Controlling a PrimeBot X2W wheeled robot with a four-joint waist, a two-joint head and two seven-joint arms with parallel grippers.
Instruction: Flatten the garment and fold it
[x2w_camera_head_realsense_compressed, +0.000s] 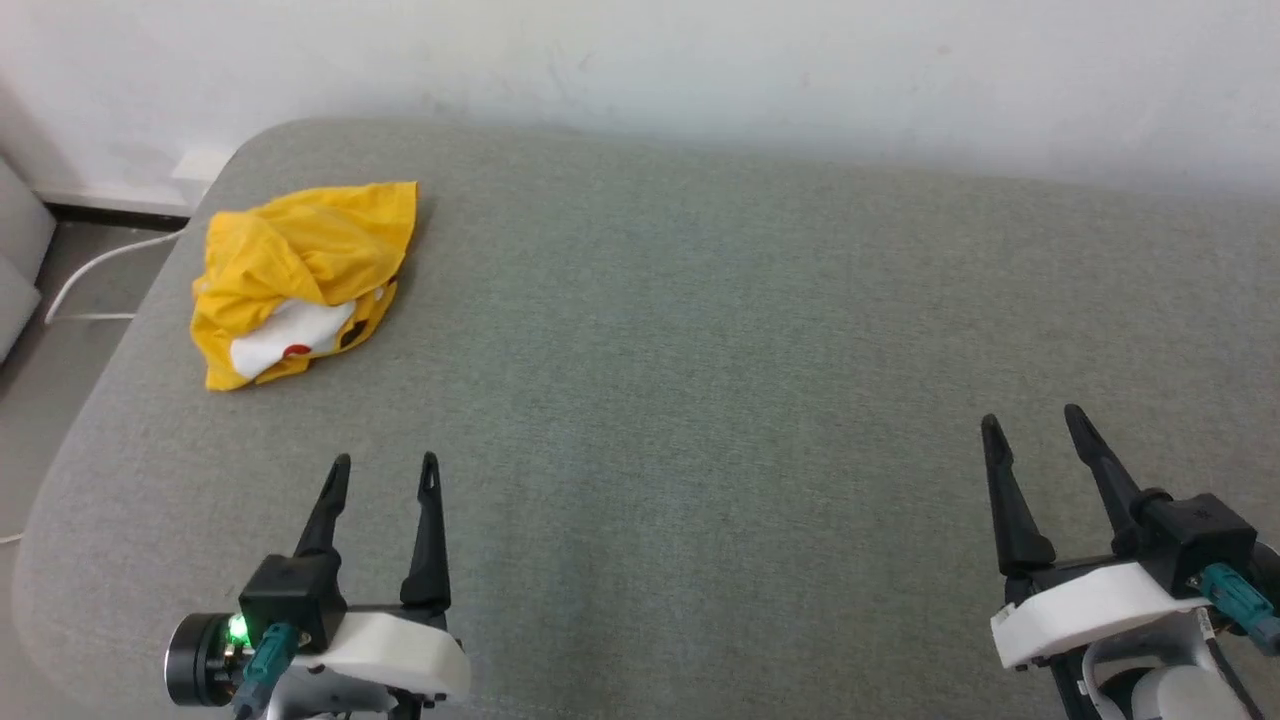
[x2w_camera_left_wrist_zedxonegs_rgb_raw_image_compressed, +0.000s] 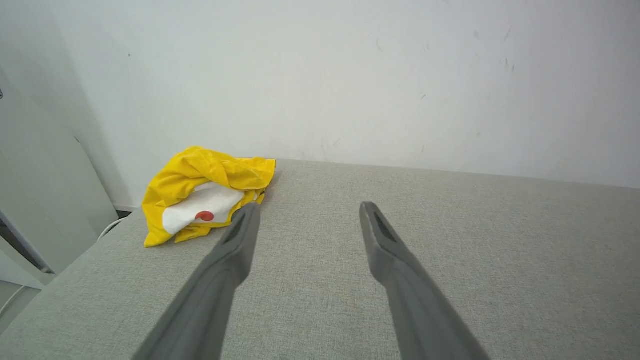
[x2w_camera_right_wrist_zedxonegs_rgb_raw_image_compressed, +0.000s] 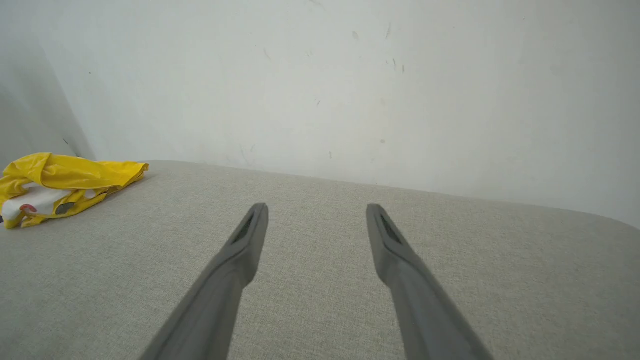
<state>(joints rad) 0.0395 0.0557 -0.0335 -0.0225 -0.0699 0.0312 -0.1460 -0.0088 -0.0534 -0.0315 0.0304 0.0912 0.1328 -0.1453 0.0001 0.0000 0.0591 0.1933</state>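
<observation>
Lying bunched in a heap near the far left corner of the grey padded surface, the yellow T-shirt is neither spread nor folded. By my reading the whole task is left: take hold of it, bring it toward the middle, open it flat, then fold.

The cloth looks like thin, soft cotton, falling in loose creases and rolled edges. A white printed patch with a red dot and some black marks shows on the side nearest the robot, tucked under a yellow fold. The surface is a woven, slightly flecked fabric with rounded corners, and it meets a plain white wall at the back.

The left gripper hovers over the near edge, apart from the yellow T-shirt, its two dark tapered fingers spread wide with nothing between them. The right gripper is toward the near right, well apart from the heap, likewise wide open and empty.
</observation>
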